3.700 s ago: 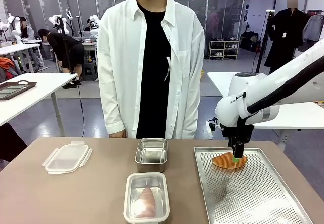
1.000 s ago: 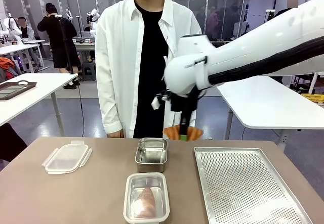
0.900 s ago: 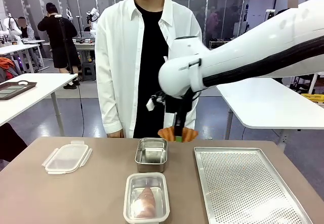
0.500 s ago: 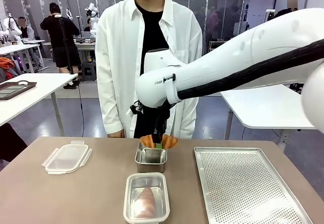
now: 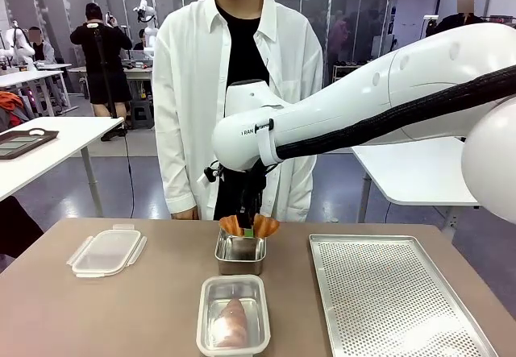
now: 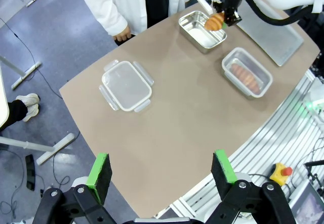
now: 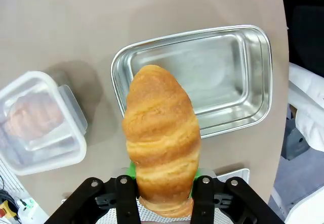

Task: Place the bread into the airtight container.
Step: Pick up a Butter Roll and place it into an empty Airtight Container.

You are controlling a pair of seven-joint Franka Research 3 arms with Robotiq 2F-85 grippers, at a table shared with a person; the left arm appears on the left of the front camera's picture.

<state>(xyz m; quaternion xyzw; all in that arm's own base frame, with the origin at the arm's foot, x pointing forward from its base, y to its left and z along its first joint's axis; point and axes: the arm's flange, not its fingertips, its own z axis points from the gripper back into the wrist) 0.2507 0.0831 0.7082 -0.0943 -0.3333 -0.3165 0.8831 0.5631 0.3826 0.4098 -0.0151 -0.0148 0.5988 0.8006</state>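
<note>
**Bread held above the open steel container, ready for lowering**

The right end effector [image 5: 248, 226] is closed on the bread [image 5: 264, 226], a croissant gripped across its middle. The bread hangs just above the far rim of the empty steel container [image 5: 240, 263] at the centre of the worktop [image 5: 145, 309]. The left end effector [image 6: 161, 168] stands open and empty, high over the worktop's near edge.

To do this step well, the bread should probably be centred over the basin before descent. Seen from the right wrist, it overlaps one end of the container and appears to lie crosswise to the container's long side. Turning the wrist to align the two would likely give a cleaner fit. A low release seems wise, since a croissant left leaning on the rim could obstruct the loose lid [image 5: 106, 251].

The right wrist view gives the plan alignment of the bread [image 7: 161, 133] against the container [image 7: 228, 72]. The front view supplies the height above the rim, which is hard to judge from overhead. The left wrist view lays out the whole worktop: the lid [image 6: 126, 85], the lidded container [image 6: 245, 72] holding another piece, and the perforated tray [image 6: 273, 32].
</note>
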